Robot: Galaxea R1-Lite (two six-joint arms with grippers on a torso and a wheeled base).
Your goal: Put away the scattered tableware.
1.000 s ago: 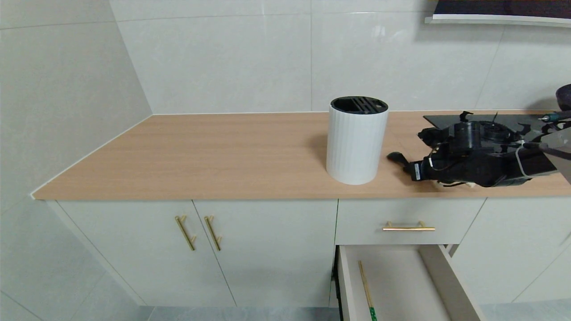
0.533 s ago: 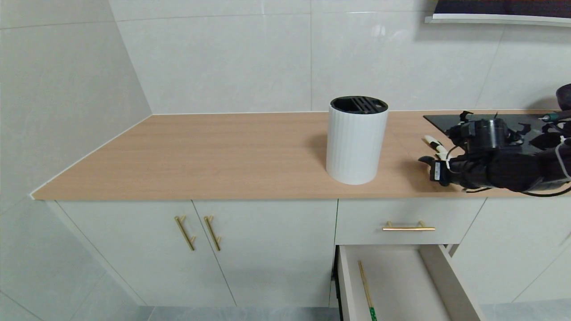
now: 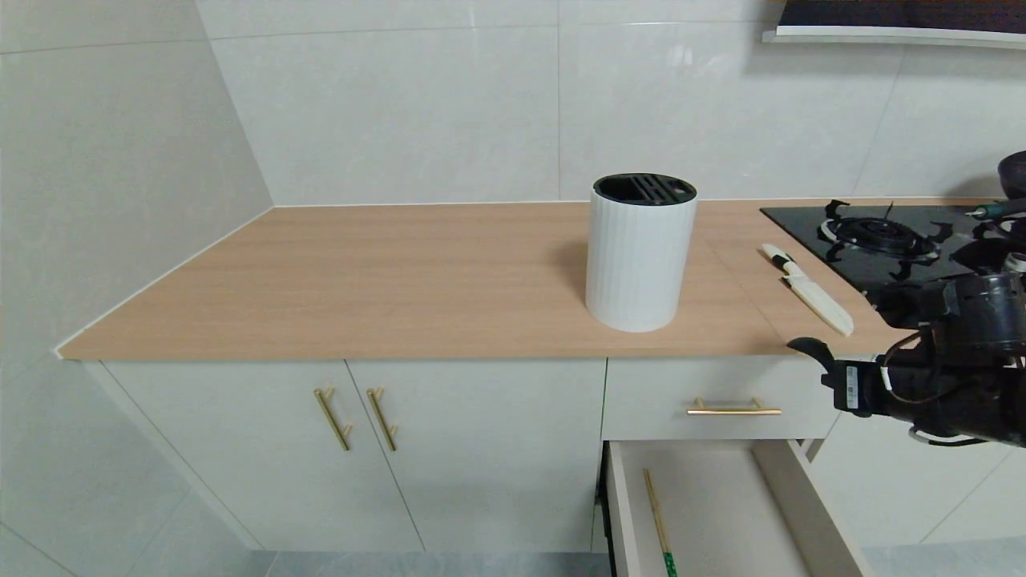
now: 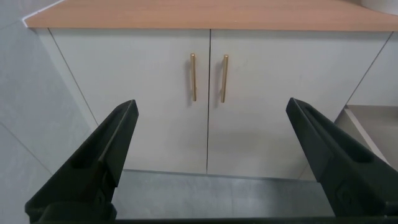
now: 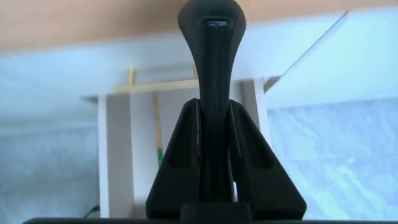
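Our right fingers (image 5: 211, 93) are closed on a black object. That suits an arm in mid-grasp, we judge, since they would have to part before taking anything else.

The right gripper (image 3: 805, 346) hangs at the right of the head view, just below the countertop's (image 3: 401, 280) front edge and above the open drawer (image 3: 721, 489). A pair of chopsticks (image 3: 659, 521) lies along the drawer's left wall.

Up and to the right of centre, the knife (image 3: 805, 290) lies flat on the countertop between the knife holder (image 3: 640, 252) and the stove (image 3: 874, 236), touching neither. The holder stands upright with its slots facing up, ready for a blade.

Our left fingers (image 4: 102, 158) are spread wide and empty. The left gripper (image 4: 214, 155) faces the cabinet doors (image 4: 208, 93), well apart from the tableware.
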